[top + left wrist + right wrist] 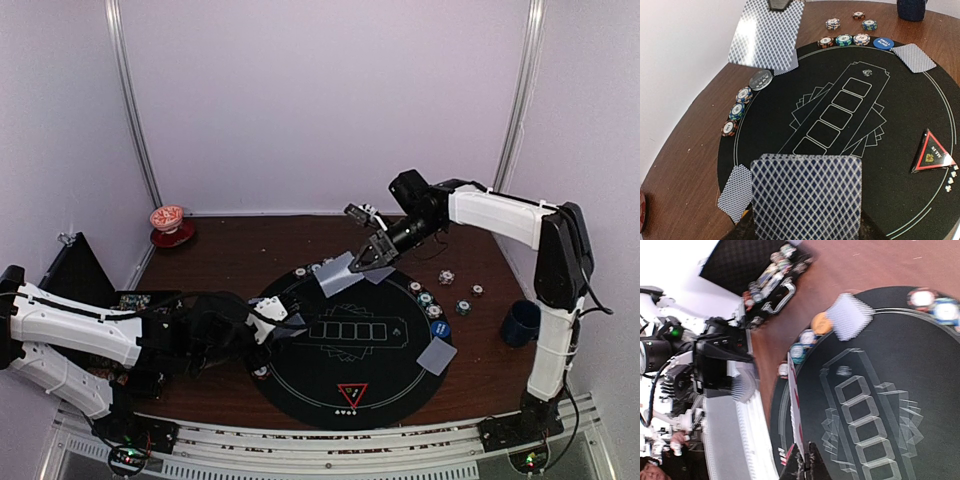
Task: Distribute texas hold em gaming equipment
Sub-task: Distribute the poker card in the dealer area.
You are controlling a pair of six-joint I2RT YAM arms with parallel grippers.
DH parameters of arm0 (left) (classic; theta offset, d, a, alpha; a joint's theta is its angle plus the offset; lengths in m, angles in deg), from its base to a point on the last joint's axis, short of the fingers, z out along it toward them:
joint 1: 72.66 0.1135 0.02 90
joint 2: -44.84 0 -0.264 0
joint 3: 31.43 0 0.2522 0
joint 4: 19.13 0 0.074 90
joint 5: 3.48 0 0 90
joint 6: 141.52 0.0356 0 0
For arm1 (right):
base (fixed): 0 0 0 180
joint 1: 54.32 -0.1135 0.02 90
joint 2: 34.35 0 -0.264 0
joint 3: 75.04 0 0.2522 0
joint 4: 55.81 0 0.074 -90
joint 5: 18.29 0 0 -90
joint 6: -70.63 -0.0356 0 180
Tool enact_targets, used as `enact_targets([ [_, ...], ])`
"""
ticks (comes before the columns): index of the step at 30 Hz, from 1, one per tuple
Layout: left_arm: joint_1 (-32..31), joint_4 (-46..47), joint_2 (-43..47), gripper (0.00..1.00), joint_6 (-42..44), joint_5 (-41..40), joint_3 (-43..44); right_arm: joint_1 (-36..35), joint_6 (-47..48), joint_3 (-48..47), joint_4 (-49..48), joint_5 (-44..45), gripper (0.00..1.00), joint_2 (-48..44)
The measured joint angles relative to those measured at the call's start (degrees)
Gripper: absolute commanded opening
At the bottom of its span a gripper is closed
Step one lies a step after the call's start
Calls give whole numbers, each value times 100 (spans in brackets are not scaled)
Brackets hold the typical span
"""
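My right gripper [372, 255] hangs over the far edge of the round black mat [300, 375], shut on one grey-blue-backed playing card [338, 272]. In the right wrist view that card [796, 410] shows edge-on between the fingertips [801, 466]. My left gripper [278, 322] is at the mat's left edge, shut on a deck of cards [805, 195] that hides its fingers. Single cards lie on the mat at the left [735, 192] and right [437, 354]. Striped chips [736, 111] and a grey button [760, 80] line the far rim. A blue button [883, 43] and more chips [844, 39] line the right rim. The red triangle marker [352, 393] lies near me.
Three loose chips [464, 307] lie on the wood right of the mat, with the dark blue mug [520, 322] beyond them. The red-and-white cup [167, 220] stands at the back left. An open chip case [775, 275] sits by my left arm.
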Motion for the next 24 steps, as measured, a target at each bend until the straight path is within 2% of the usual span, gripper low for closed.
enact_targets([
  [4, 0, 2, 0, 52, 0, 0, 0, 490, 734, -654, 901, 295, 0, 299],
  [10, 0, 4, -4, 52, 0, -4, 0, 922, 1537, -859, 1897, 927, 0, 883],
  [16, 0, 44, -76, 52, 0, -22, 2, 1123, 1786, -1314, 2343, 1375, 0, 1458],
  [24, 0, 61, -79, 52, 0, -24, 2, 1198, 1766, -2726, 2656, 1705, 0, 2177],
])
